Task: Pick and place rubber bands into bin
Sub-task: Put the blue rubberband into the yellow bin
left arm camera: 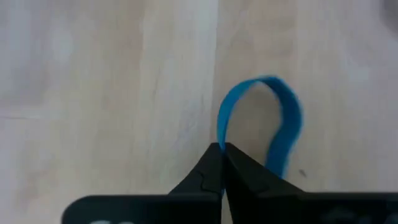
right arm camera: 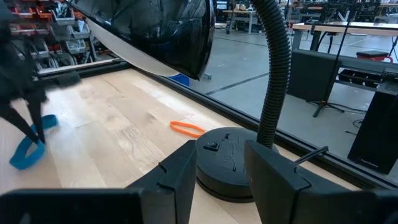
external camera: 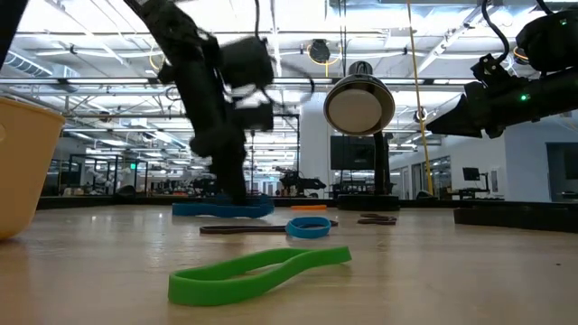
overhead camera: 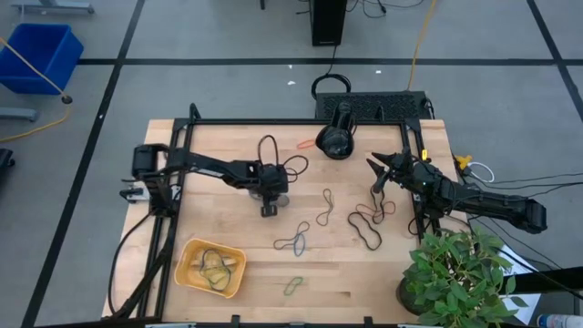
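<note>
My left gripper (overhead camera: 270, 202) is near the table's middle, pointing down and shut on a blue rubber band (left arm camera: 277, 121); both also show in the right wrist view, the gripper (right arm camera: 36, 127) above the band (right arm camera: 28, 151). My right gripper (overhead camera: 376, 171) hovers open and empty at the far right, its fingers (right arm camera: 217, 180) facing a lamp base. The orange-yellow bin (overhead camera: 211, 266) sits at the near left with a few bands in it. Loose bands lie flat on the table: dark ones (overhead camera: 293, 240) (overhead camera: 325, 208) (overhead camera: 369, 219), a green one (overhead camera: 293, 286) (external camera: 262, 271) and an orange one (overhead camera: 305, 143) (right arm camera: 186, 129). My left gripper pinches one strand of the blue band's loop (left arm camera: 219, 138) between its two fingertips, coming from above and pointing down. The rest of the loop curves away from the fingers. In the right wrist view its lower end (right arm camera: 22, 158) seems to rest on the table.
A black gooseneck desk lamp (overhead camera: 337, 137) stands at the table's far edge, its base (right arm camera: 230, 162) right before my right gripper. A potted plant (overhead camera: 455, 273) stands at the near right corner. Black cables (overhead camera: 273, 155) loop beside the left arm. A blue tub (overhead camera: 41, 55) stands on the floor.
</note>
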`<act>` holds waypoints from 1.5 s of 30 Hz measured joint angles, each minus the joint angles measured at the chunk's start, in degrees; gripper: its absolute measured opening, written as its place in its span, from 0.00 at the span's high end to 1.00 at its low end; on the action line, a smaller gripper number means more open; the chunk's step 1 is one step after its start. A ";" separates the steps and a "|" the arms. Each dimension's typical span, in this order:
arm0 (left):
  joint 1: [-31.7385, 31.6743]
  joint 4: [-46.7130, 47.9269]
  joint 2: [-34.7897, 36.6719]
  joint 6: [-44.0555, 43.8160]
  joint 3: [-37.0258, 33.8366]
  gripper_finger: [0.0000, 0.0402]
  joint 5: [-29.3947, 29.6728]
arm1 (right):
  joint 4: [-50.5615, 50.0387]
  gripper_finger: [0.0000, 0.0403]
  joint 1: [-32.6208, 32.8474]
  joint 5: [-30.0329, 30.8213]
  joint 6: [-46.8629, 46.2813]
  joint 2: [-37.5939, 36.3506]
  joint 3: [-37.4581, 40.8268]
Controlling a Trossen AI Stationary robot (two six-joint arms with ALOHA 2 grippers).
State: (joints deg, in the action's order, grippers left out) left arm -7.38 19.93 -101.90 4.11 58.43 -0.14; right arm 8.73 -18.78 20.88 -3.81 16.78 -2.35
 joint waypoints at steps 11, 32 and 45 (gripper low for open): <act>3.32 5.56 24.72 -9.18 0.15 0.97 0.16 | 0.02 0.68 -0.01 0.00 0.00 0.00 0.00; 28.70 11.20 48.09 -32.04 0.28 0.99 -0.70 | 0.02 0.68 -0.01 0.00 -0.01 0.00 0.00; 41.14 33.17 35.70 -64.80 0.28 0.98 -1.61 | 0.02 0.68 0.00 0.00 0.00 0.01 0.00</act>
State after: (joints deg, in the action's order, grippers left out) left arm 33.76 53.10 -66.20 -60.69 58.72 -1.75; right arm 8.75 -18.78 20.88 -3.81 16.78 -2.35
